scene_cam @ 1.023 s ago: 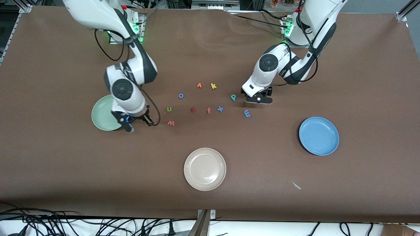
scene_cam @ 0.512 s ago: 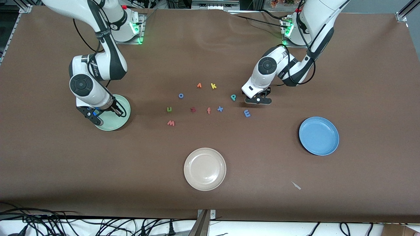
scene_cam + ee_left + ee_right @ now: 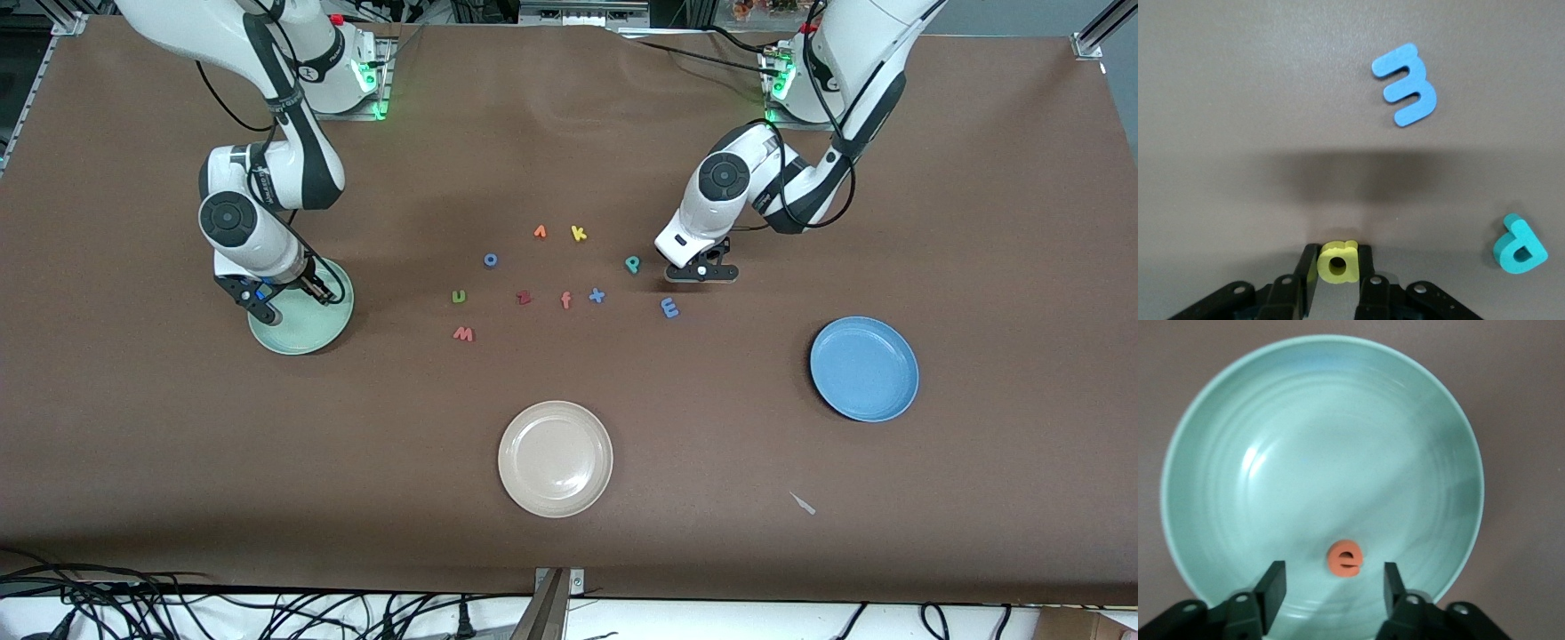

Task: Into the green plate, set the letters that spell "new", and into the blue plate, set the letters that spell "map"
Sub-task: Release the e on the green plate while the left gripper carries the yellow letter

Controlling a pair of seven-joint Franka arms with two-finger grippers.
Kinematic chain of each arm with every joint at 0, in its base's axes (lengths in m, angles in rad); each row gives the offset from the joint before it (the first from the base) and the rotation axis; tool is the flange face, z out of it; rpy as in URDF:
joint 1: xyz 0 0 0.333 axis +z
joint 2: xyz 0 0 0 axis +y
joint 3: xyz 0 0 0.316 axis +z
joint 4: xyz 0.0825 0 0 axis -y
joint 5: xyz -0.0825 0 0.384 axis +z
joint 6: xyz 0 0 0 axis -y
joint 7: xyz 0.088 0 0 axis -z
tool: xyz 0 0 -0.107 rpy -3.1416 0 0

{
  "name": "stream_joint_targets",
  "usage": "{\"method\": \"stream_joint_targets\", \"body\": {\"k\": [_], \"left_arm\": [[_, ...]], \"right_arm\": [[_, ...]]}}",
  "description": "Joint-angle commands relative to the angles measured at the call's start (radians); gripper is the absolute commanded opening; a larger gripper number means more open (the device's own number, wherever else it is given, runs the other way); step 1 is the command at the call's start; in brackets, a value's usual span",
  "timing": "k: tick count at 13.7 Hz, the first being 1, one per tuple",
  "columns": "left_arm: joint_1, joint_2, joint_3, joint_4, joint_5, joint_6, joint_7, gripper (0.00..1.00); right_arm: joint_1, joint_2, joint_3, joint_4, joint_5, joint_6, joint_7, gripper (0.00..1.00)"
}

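left gripper [image 3: 1336, 277] was clamped on yellow a [image 3: 1336, 261]; blue plate [image 3: 864, 369] lay toward table's front edge. right gripper [image 3: 1330, 581] was open above e [image 3: 1345, 558] in green plate [image 3: 1238, 440].

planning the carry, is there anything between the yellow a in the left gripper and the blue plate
Nothing visible blocks it. The left gripper is shut on the yellow a, down at the table. The blue m lies close by, roughly toward the blue plate; a lifted carry should pass over it. The rest is bare tabletop.
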Motion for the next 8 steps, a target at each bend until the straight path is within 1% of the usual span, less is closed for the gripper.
{"method": "stream_joint_targets", "body": {"k": [1,2,3,4,7,8], "left_arm": [[0.001,0.033,0.004,0.006,0.038,-0.002,-0.019,0.14],[0.008,0.032,0.004,0.008,0.038,-0.002,-0.014,0.11],[0.015,0.02,0.005,0.012,0.038,-0.009,-0.01,0.09],[0.034,0.004,0.005,0.044,0.038,-0.071,0.019,0.09],[0.075,-0.01,-0.004,0.243,-0.014,-0.423,0.186,0.09],[0.11,-0.01,-0.002,0.298,-0.029,-0.488,0.284,0.09]], "right_arm": [[0.004,-0.049,0.057,0.025,0.02,-0.037,-0.013,1.0],[0.007,-0.043,0.097,0.041,0.044,-0.037,0.009,1.0],[0.012,-0.028,0.129,0.066,0.103,-0.034,0.068,1.0],[0.015,-0.002,0.156,0.104,0.14,-0.037,0.131,0.99],[0.022,0.073,0.243,0.19,0.145,-0.033,0.37,0.99],[0.033,0.104,0.262,0.225,0.145,-0.031,0.453,0.94]]}}
